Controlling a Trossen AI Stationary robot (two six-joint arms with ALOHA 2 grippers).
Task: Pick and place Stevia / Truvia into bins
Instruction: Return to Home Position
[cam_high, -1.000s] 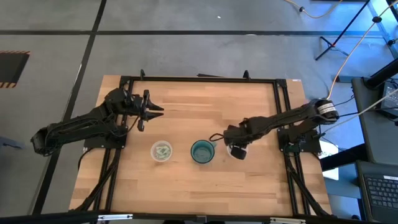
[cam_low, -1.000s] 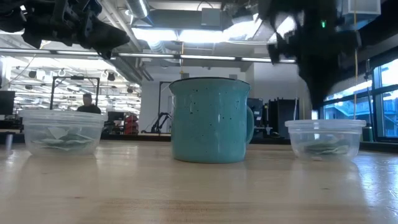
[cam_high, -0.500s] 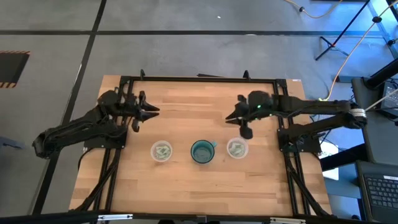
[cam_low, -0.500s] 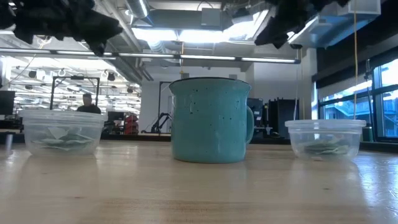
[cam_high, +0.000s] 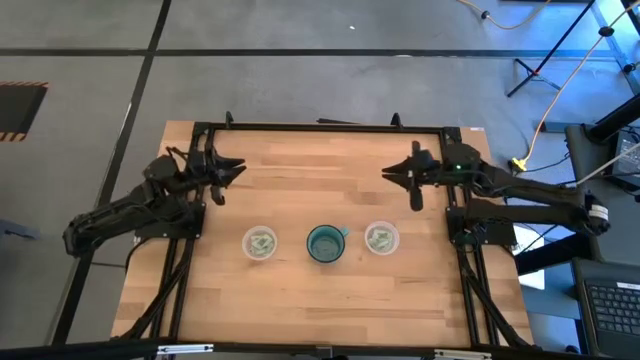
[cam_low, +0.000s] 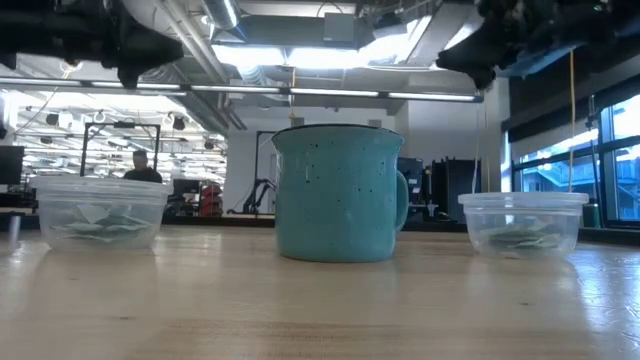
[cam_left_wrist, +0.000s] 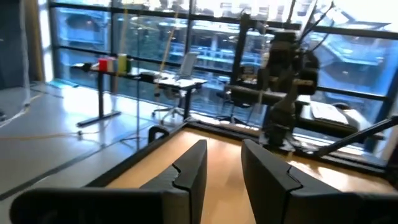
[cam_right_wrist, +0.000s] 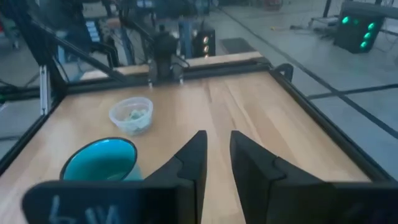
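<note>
Clear bins (cam_low: 100, 195) hold green packets (cam_low: 100, 228) (mug (cam_low: 338, 195) between).

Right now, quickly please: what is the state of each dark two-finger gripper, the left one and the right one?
Left dark two-finger gripper: open, holding nothing.
Right dark two-finger gripper: open, holding nothing.

I have the teal mug (cam_high: 325, 243) standing on the table (cam_high: 320, 300). A cup (cam_high: 246, 243) sits just left of the mug and a second cup (cam_high: 396, 239) just right of it. The three make a row, with neither cup touching the mug. Pale packets (cam_high: 260, 241) lie in both cups. My left gripper (cam_high: 236, 167) is left of the mug and up-picture from it. My right gripper (cam_high: 390, 174) is right of the mug and up-picture from it. Both point inward over bare wood, well apart from the mug.
</note>
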